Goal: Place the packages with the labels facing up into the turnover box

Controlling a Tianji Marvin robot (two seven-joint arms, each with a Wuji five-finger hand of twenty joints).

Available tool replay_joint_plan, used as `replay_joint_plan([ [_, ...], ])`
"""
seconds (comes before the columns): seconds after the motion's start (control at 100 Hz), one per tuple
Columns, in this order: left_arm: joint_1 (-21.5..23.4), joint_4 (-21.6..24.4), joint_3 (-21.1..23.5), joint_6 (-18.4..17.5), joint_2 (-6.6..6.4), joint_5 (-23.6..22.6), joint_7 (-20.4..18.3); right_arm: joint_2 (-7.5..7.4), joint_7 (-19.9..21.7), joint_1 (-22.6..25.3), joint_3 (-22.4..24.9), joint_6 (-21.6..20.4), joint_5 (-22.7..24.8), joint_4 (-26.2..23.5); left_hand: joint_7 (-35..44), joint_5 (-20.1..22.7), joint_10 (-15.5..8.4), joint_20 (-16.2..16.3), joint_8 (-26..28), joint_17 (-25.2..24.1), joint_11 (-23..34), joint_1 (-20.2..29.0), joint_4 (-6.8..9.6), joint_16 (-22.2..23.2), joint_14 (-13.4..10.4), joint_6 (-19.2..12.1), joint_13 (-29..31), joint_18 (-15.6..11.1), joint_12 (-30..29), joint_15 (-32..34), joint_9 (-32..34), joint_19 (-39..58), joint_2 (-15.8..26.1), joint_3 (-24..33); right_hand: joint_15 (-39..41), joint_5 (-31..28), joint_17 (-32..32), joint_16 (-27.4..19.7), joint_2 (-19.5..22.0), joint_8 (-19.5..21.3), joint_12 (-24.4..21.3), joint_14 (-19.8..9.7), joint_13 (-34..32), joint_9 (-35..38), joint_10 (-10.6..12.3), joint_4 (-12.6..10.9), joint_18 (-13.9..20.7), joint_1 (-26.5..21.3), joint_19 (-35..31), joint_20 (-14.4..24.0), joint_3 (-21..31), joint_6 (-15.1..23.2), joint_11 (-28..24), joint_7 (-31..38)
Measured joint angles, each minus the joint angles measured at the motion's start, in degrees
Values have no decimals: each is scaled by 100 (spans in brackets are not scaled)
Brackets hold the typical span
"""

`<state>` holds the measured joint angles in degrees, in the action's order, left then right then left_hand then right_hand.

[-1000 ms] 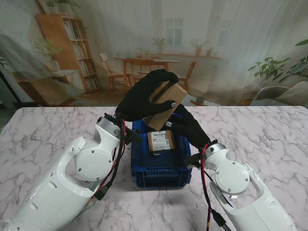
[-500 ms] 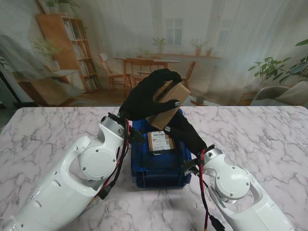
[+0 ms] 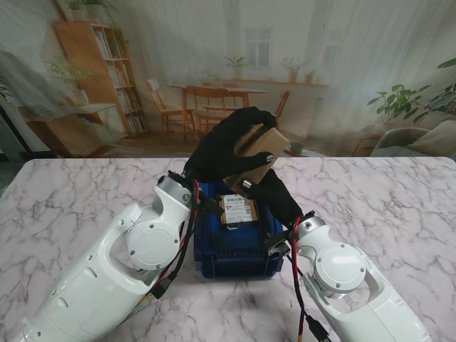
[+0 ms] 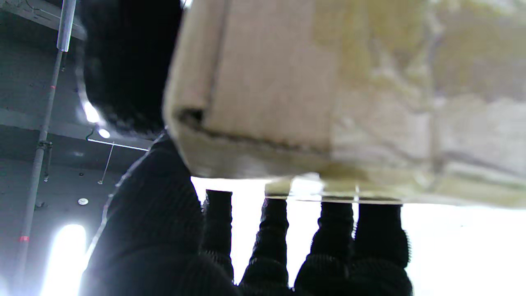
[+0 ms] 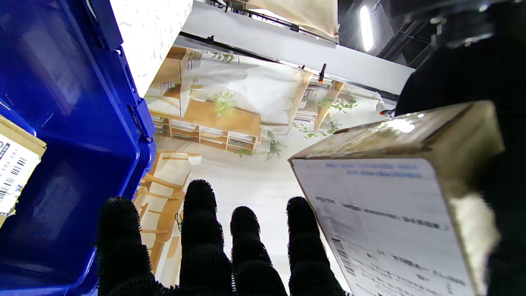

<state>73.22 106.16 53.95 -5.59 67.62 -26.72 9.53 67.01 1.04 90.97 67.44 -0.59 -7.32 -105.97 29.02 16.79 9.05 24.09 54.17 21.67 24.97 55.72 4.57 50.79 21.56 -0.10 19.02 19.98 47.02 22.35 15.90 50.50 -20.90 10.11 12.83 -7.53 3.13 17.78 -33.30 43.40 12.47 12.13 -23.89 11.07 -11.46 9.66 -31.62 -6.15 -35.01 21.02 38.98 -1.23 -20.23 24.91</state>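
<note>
My left hand (image 3: 224, 146) in its black glove is shut on a brown cardboard package (image 3: 255, 158), held tilted in the air over the far end of the blue turnover box (image 3: 239, 249). The left wrist view is filled by that package (image 4: 328, 90). Its white printed label (image 5: 382, 222) faces down toward my right hand, as the right wrist view shows. My right hand (image 3: 271, 196) is open under the package, fingers (image 5: 201, 230) spread and not gripping it. Another package (image 3: 237, 210) lies in the box with its label up.
The box stands on a marble table (image 3: 385, 199) between my two forearms. A room backdrop with shelves and chairs (image 3: 214, 100) rises behind the table's far edge.
My left hand has carried the package a little to the right and slightly lower and nearer to me. My right hand has slid in under it, closer to the box's middle.
</note>
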Motion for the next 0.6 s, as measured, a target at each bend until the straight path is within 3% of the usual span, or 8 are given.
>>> replay_joint_plan([
  [0.06, 0, -11, -14, 3, 2, 0, 1, 10, -53, 3, 0, 0, 38, -2, 21, 0, 0, 0, 0, 0, 1, 5, 0, 0, 0, 0, 0, 0, 0, 0, 0, -10, 0, 0, -3, 0, -10, -7, -47, 146, 7, 0, 0, 0, 0, 0, 17, -218, 7, -2, -176, 234, 0, 559],
  [0.16, 1, -22, -25, 5, 3, 1, 1, 28, -109, 31, 26, 27, 31, -17, 31, 0, 0, 0, 0, 0, 3, 5, 0, 0, -5, 0, 1, 0, -9, 0, 0, -14, 0, 0, -5, -23, -22, -9, -83, 348, 77, 0, 0, 0, 0, 52, 26, -552, 58, -4, -595, 247, -15, 1345],
  [0.34, 11, -21, -41, 6, 5, 12, -3, 49, -175, 94, 77, 122, -128, -70, 68, 0, 44, 0, 0, 0, 7, 5, -1, 0, -15, 0, 23, 0, -46, 0, 3, -35, 0, 0, -6, -314, -24, -10, -131, 362, 636, -2, 6, -2, -4, 57, 36, -1309, 112, -11, -1597, 247, -994, 1939],
  [0.43, 11, -21, -44, 5, 5, 18, -16, 68, -243, 123, 80, 152, -188, -96, 68, 0, 48, 0, -69, -13, 7, 8, -64, -47, -38, 0, 23, 0, -129, 1, 4, -71, 1, 0, -6, -409, -24, -10, -228, 362, 891, -3, 5, 171, 7, 78, 38, -1290, 129, -74, -1327, 234, -1358, 1941],
  [0.55, 16, -21, -37, -7, 5, 18, -68, 94, -272, 172, 114, 151, -358, -121, 27, 1, 48, 0, -198, -31, -20, 180, -154, -140, -96, 0, 23, -1, -261, 3, 4, -90, 135, -432, -9, -525, -25, -10, -559, 359, 990, -10, -220, 981, 269, 203, 46, -1282, 222, -148, -649, 35, -1497, 1941],
  [0.6, 18, -22, -33, -11, 4, 19, -92, 102, -274, 198, 131, 150, -424, -131, -67, 1, 48, 0, -297, -31, -70, 199, -184, -150, -127, 0, 23, -50, -315, 3, 4, -90, 214, -550, -10, -529, -25, -10, -569, 359, 1037, -18, -347, 1236, 362, 257, 48, -1298, 244, -203, -647, 30, -1513, 1941],
])
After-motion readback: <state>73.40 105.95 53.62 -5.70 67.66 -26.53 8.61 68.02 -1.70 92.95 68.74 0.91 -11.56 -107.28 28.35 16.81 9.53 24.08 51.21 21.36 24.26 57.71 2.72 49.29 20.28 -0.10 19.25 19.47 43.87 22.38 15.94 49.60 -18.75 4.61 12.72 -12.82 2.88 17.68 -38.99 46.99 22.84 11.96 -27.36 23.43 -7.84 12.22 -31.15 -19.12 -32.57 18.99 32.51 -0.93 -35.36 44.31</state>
